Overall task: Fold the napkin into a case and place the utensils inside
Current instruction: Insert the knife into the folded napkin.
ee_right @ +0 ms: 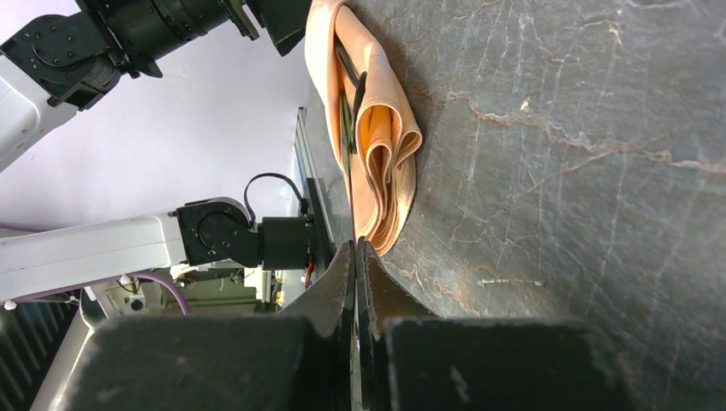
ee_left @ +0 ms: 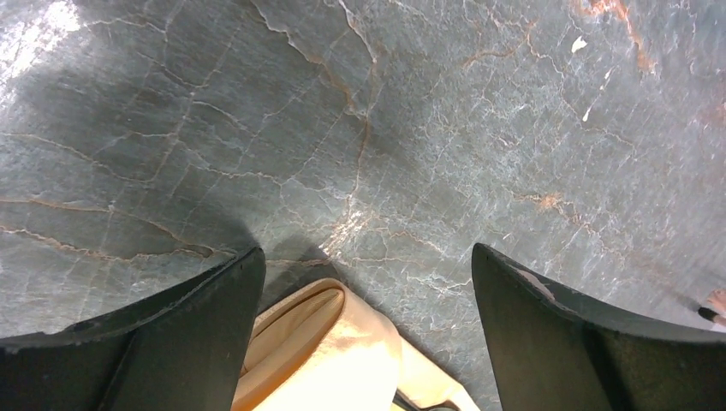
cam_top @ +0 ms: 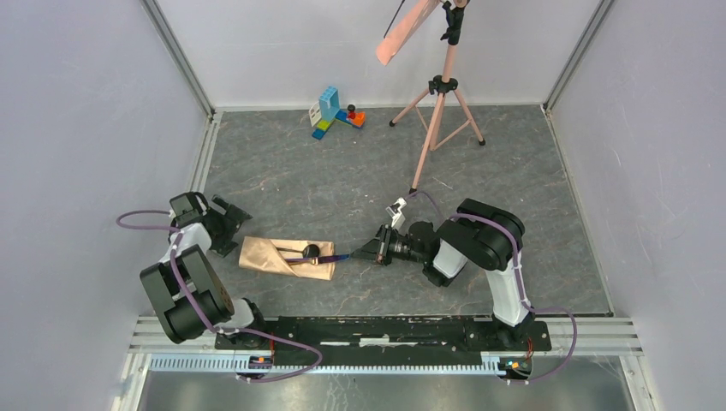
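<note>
One slim, iridescent purple-gold blade-like utensil (cam_top: 334, 258) is pinched edge-on in the right pincer (ee_right: 354, 244), whose black fingers are fully closed. Straight ahead of its tips, the blade enters the soft, layered peach-tan cloth case (cam_top: 274, 257), beside a thin black round-ended utensil (cam_top: 310, 251). The left pincer (ee_left: 366, 253) gapes wide and holds nothing. The case's rounded folded end lies between its fingers on the veined grey table (ee_left: 428, 128).

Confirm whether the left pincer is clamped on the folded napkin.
No: the left pincer stands wide open, the napkin filling only part of the gap between its fingers.

Peach-tan case (cam_top: 261, 254), grey veined table (cam_top: 342, 184)
</note>
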`<state>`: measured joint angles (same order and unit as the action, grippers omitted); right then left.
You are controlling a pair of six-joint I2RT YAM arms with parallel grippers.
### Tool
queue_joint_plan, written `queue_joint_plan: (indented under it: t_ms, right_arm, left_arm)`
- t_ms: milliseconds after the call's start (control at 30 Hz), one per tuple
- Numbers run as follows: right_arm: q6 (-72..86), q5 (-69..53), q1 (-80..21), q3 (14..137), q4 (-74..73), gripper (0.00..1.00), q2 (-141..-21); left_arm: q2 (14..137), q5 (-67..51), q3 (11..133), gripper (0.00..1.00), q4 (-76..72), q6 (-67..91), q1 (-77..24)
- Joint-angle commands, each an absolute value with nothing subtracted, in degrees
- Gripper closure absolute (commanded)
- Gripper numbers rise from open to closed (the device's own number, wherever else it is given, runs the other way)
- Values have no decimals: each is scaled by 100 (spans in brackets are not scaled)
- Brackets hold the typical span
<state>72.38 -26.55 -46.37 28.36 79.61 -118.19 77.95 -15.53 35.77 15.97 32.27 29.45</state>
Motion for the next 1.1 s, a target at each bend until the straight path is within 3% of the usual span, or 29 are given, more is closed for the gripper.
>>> queue_joint_plan:
  t_ms: [0, 333, 1067]
  right_arm:
    - [7421, -2411, -4648, 2694, 8644, 100, -11939]
    - [7850, -1869, -5080, 2641, 9091, 100, -12102]
    - [8202, -821, -5881, 3103, 9222, 100, -12354]
  left_arm:
    - [7983, -1090, 3297, 1, 2450, 3721, 2950]
    - [7188, -464, 3147, 0, 3259, 4404, 2942]
    - [7178, -530, 2938, 0, 3347, 4492, 2867]
